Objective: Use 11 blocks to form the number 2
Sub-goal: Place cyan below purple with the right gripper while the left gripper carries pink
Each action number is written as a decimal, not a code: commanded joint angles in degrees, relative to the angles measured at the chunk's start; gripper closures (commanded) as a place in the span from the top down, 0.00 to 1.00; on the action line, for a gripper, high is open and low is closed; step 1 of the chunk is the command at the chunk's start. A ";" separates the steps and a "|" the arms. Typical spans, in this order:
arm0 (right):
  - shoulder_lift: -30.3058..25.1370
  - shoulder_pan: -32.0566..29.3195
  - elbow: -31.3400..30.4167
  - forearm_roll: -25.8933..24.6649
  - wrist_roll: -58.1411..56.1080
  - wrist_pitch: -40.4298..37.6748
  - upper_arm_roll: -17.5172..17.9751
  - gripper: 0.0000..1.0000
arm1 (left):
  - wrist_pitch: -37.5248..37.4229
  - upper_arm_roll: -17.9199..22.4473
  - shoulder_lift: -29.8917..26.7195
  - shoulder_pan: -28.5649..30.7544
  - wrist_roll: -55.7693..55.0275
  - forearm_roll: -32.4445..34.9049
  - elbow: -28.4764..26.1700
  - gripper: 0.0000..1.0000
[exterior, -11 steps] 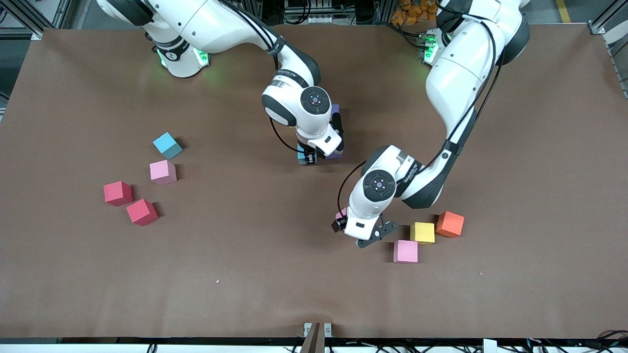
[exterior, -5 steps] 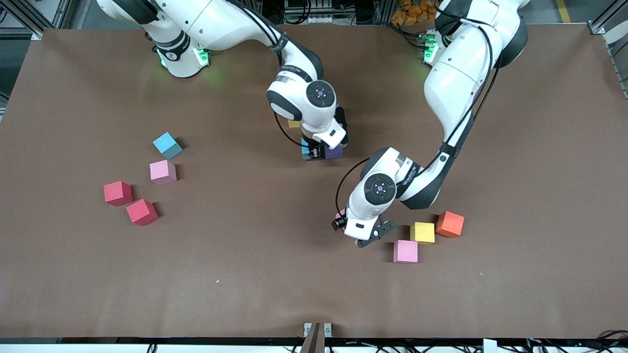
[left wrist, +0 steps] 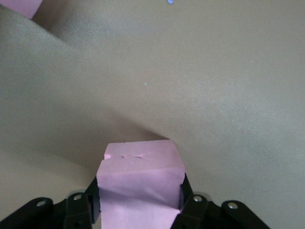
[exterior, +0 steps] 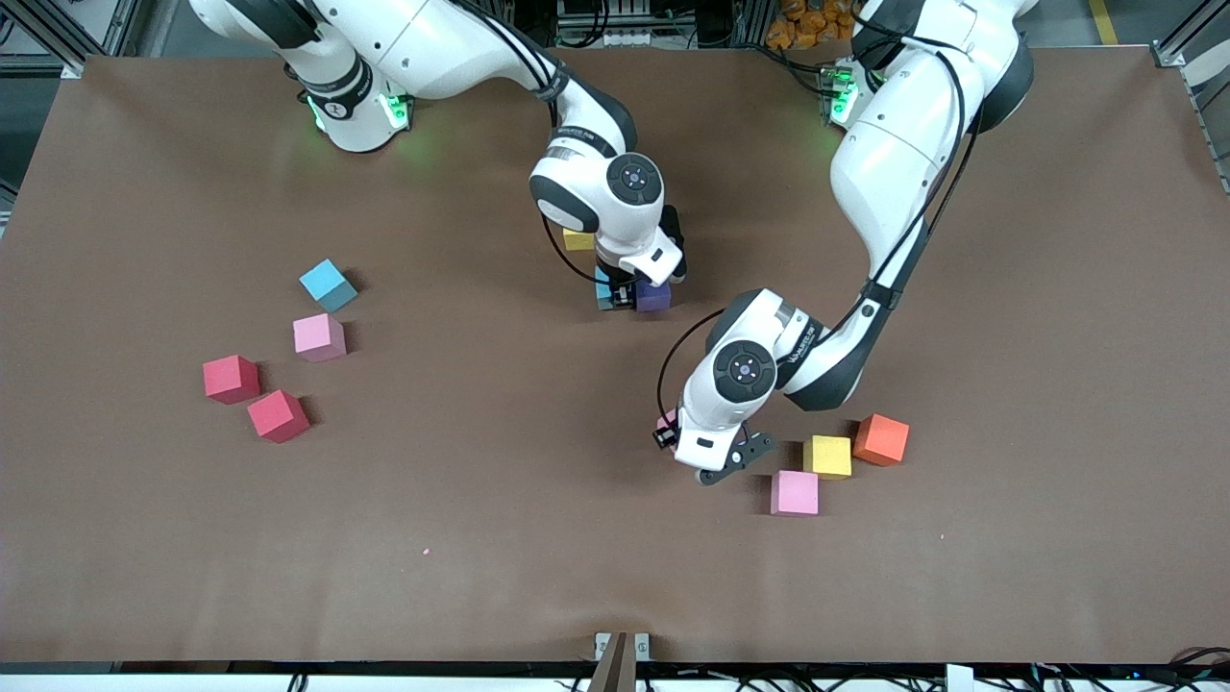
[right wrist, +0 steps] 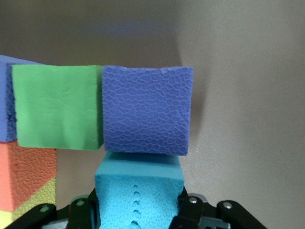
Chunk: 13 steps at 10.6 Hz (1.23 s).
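Observation:
My right gripper (exterior: 616, 294) is shut on a light blue block (right wrist: 138, 193) and holds it low against a purple block (right wrist: 147, 109). That purple block (exterior: 655, 298) sits at the end of a partial figure in the table's middle. A green block (right wrist: 57, 107), an orange block (right wrist: 24, 174) and a yellow block (exterior: 578, 240) belong to the same figure, which the arm mostly hides in the front view. My left gripper (exterior: 665, 432) is just closing on a pink block (left wrist: 140, 183) that still rests on the table, beside three loose blocks.
Loose yellow (exterior: 827, 457), orange (exterior: 881, 439) and pink (exterior: 795, 492) blocks lie near the left gripper. Toward the right arm's end lie a light blue block (exterior: 327, 284), a pink block (exterior: 319, 337) and two red blocks (exterior: 231, 379) (exterior: 278, 415).
My right gripper has carried the light blue block a little toward the purple block, uncovering the yellow block. My left gripper has barely moved.

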 commanded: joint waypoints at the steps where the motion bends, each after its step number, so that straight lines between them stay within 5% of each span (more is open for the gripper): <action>1: 0.53 2.73 -0.44 -1.40 2.72 2.18 -2.72 0.17 | -2.65 0.50 -2.34 0.58 0.66 -0.62 -0.05 0.38; 8: 1.15 3.35 -0.18 -1.06 3.34 2.81 -3.08 0.18 | -19.00 -0.91 -14.29 7.25 -2.93 -4.66 -1.01 0.37; 13: 1.50 3.35 0.35 -0.44 3.35 2.80 -3.00 0.18 | -19.45 -0.82 -19.14 10.86 -3.12 -5.28 -5.32 0.38</action>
